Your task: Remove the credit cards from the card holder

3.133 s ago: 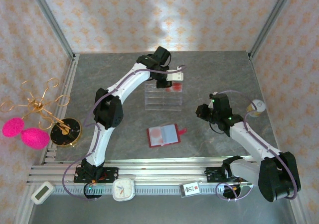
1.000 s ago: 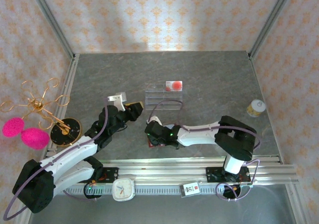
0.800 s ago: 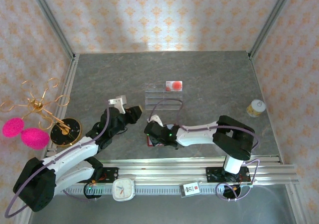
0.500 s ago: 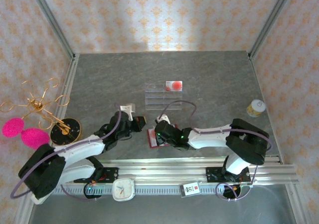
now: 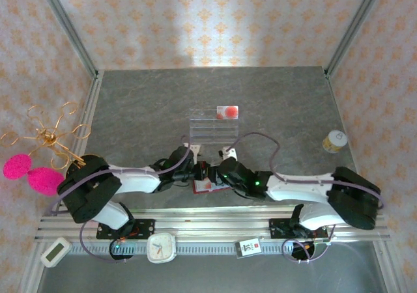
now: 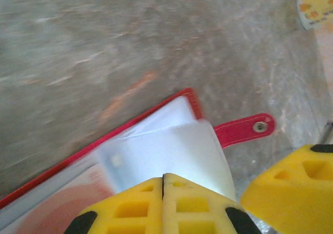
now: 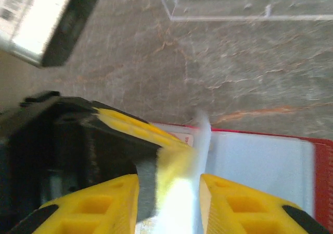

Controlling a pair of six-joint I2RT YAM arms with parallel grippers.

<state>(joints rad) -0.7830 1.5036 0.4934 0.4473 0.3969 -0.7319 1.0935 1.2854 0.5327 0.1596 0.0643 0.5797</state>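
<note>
While card holder [image 5: 207, 184] lies open, glossy sleeves [image 6: 171, 140]

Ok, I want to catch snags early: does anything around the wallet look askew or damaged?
One clear sleeve of the open wallet stands up on edge instead of lying flat with the rest. The wallet itself lies flat, snap tab stretched out; no damage or spill shows.

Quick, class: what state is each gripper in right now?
Left gripper: closed, apparently pinching a sleeve of the card holder.
Right gripper: open, fingers either side of a raised sleeve.
</note>
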